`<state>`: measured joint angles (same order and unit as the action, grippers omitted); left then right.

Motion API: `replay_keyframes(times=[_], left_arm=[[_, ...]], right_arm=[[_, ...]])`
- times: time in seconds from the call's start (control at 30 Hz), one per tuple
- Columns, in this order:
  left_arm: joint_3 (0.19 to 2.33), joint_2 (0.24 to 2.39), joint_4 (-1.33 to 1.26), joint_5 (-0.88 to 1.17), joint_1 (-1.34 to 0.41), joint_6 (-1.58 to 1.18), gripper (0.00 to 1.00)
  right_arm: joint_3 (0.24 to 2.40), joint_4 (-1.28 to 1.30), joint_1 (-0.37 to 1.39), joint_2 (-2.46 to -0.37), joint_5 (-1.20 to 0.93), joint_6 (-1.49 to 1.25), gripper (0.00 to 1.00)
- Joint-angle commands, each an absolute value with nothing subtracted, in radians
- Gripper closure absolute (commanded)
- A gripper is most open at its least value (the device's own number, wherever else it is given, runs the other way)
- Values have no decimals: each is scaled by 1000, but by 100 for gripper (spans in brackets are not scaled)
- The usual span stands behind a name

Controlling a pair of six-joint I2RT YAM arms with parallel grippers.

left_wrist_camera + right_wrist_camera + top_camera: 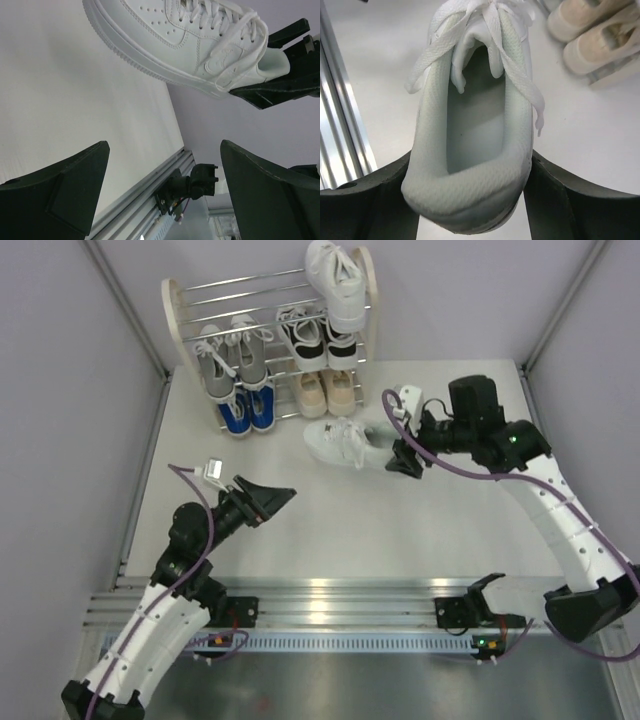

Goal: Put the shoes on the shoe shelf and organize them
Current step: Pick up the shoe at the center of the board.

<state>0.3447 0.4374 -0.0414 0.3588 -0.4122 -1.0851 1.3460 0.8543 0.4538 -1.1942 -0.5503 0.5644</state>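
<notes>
Top view first: shoe shelf (176, 310) sits at the far edge of the tabletop (330, 530). The grey pair (232, 358) and blue pair (247, 412) are on its left half, and the black-and-white pair (318, 338) and beige pair (325, 390) are on the right. One white sneaker (338, 280) is up on the top rods. The other white shoe (338, 440) is held up in the air just in front of the shelf's right end, near the beige pair, with the right pincer (405, 460) clamped on its heel. The left pincer (272, 497) is spread wide and holding nothing, well apart from the shoe, with plenty of bare tabletop around it.

Left wrist view: white shoe side-on beyond the wide fingers (60, 195), right pincer at its heel.

Right wrist view: heel collar squeezed between both fingers (570, 200), beige pair in the upper right corner, rail (340, 100) along the left.
</notes>
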Motion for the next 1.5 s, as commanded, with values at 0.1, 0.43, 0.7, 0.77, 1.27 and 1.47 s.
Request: replay_keyframes(times=[0.1, 0.43, 0.7, 0.77, 1.27, 1.47], left_arm=[[357, 226, 170, 183, -414, -1022, 2], [365, 235, 196, 114, -414, -983, 2], [362, 219, 196, 123, -413, -988, 2], [359, 183, 230, 111, -414, -997, 2], [374, 138, 304, 61, -413, -1006, 2], [374, 141, 307, 38, -414, -1009, 2]], right_arm=[[1695, 744, 574, -1351, -489, 439, 100], [1660, 672, 612, -1355, -502, 388, 100], [1804, 672, 612, -1405, -537, 328, 100], [1865, 664, 612, -1442, -546, 307, 100], [2296, 479, 637, -1701, -506, 120, 100], [2471, 426, 643, -1799, -486, 84, 100]])
